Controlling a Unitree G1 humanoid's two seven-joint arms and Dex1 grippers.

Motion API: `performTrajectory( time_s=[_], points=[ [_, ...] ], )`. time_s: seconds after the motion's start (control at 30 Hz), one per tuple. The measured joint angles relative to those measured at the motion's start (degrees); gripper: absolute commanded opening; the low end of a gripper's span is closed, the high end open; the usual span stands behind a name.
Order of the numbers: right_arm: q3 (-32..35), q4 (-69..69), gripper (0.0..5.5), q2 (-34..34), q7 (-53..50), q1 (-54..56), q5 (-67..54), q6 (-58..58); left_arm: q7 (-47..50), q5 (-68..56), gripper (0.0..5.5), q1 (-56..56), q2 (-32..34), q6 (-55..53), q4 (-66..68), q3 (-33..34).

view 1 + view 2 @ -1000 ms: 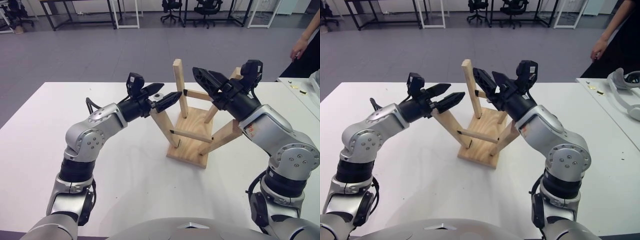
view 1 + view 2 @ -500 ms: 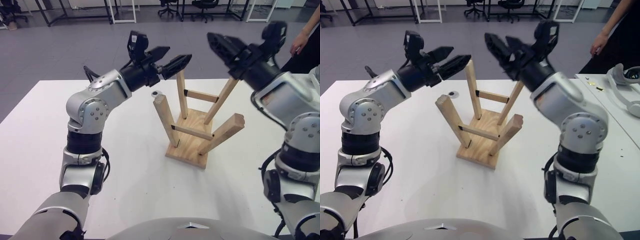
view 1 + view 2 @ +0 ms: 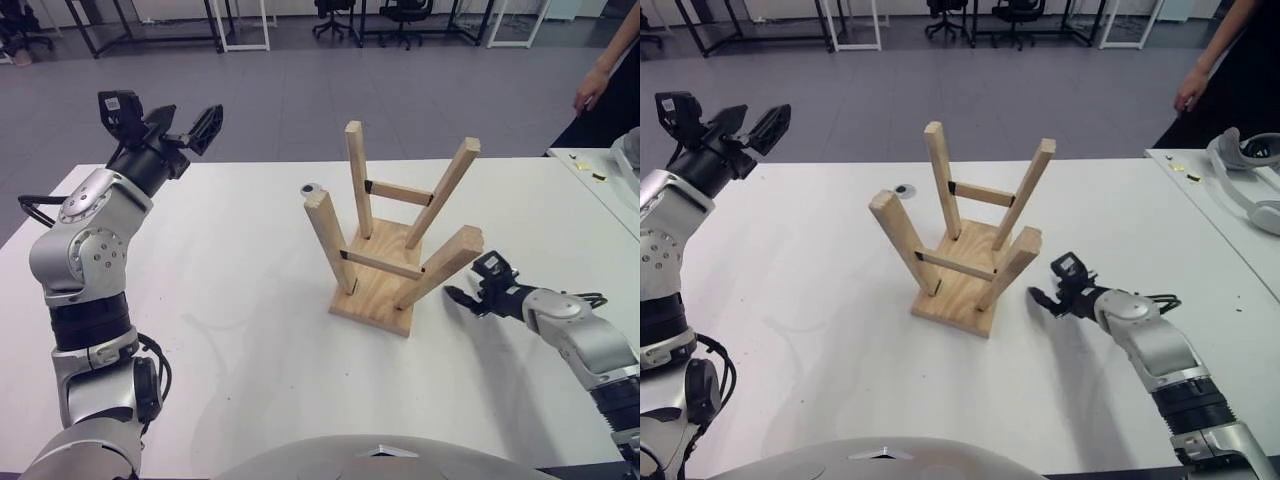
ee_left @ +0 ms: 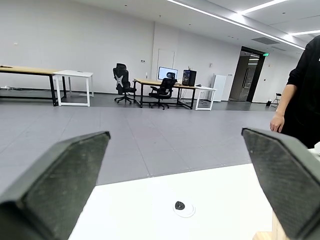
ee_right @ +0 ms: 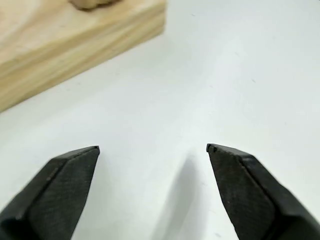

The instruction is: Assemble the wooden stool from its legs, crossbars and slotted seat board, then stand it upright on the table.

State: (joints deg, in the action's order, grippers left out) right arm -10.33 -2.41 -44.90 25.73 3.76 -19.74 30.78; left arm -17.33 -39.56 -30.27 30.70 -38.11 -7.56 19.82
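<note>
The right tool [image 5: 152,149] sits low over the worktop [image 3: 240,300], jaws wide and empty, just beside the seat board [image 3: 372,305] at about 4 o'clock of the stool [image 3: 385,235], which stands inverted mid-worktop with legs [image 3: 330,240] up. The left tool [image 3: 192,118], open wider and empty, hangs high and well apart at about 10 o'clock. To flip it cleanly, both tools should clamp opposite legs near a crossbar [image 3: 383,265] and turn together, since the joints look seated but the far ones are hard to judge.

The stool [image 3: 372,298] is pale grained wood; the table [image 3: 240,300] white.
</note>
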Motion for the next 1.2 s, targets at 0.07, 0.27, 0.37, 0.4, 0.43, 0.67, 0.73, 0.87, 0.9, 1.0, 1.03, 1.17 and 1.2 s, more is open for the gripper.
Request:
performTrajectory(
  time_s=[0.07, 0.27, 0.37, 0.4, 0.43, 0.67, 0.73, 0.87, 0.9, 1.0, 1.03, 1.17, 1.2],
  points=[
    [-3.1, -2.3, 4.01, -0.3, 1.6, 0.5, 4.0, -0.9, 0.0, 0.0, 4.86, 0.0, 0.0, 0.0, -0.1, 0.0],
    [-14.0, -16.9, 4.01, -6.2, 21.6, 3.2, 5.2, 4.4, -0.4, 0.3, 4.86, 0.1, 0.0, 0.0, -1.1, -0.6],
    [-12.3, -15.0, 4.01, 4.8, 20.5, 7.2, -1.1, 11.8, -0.9, 1.2, 4.86, 0.0, -0.1, 0.2, -0.4, -1.1],
    [-10.7, -13.0, 4.01, 8.6, 17.5, 9.7, -1.1, 12.0, -0.9, 1.4, 4.86, -0.1, -0.2, 0.2, -0.2, -1.3],
    [-9.0, -11.4, 4.01, 10.7, 15.5, 11.6, -0.9, 12.0, -0.9, 1.5, 4.86, -0.1, -0.3, 0.2, -0.2, -1.4],
    [-1.6, -7.0, 4.01, -0.1, 28.4, 11.4, -3.2, 12.0, -0.7, 1.8, 4.86, 0.8, -0.7, 1.0, -0.8, -0.3],
    [-1.7, 0.1, 4.01, -1.9, 30.5, 13.9, -0.3, 8.1, -0.6, 1.9, 4.86, 1.1, -1.1, 1.0, -1.0, -0.2],
    [2.2, 21.8, 4.01, 3.1, 16.2, 30.2, 9.0, -1.7, -0.6, 2.0, 4.86, 1.4, -1.7, 1.1, -1.8, -0.6],
    [2.8, 26.3, 4.01, 4.0, 13.3, 33.3, 10.6, -4.3, -0.7, 2.0, 4.86, 1.4, -1.9, 1.1, -1.8, -0.8],
    [5.6, 39.3, 4.01, 7.2, 4.8, 41.3, 14.2, -13.3, -0.6, 2.0, 4.86, 1.5, -2.3, 1.0, -2.1, -1.6],
    [6.5, 42.3, 4.01, 8.2, 3.5, 43.0, 14.5, -15.9, -0.6, 2.0, 4.86, 1.5, -2.7, 1.0, -2.2, -1.8],
    [10.3, 47.6, 4.01, 11.5, 10.4, 49.0, 10.8, -22.3, -0.2, 1.9, 4.86, 1.5, -3.8, 1.0, -2.2, -2.2],
    [11.3, 47.8, 4.01, 11.7, 13.3, 49.6, 9.6, -22.3, -0.2, 1.9, 4.86, 1.5, -3.8, 1.1, -2.2, -2.2]
  ],
)
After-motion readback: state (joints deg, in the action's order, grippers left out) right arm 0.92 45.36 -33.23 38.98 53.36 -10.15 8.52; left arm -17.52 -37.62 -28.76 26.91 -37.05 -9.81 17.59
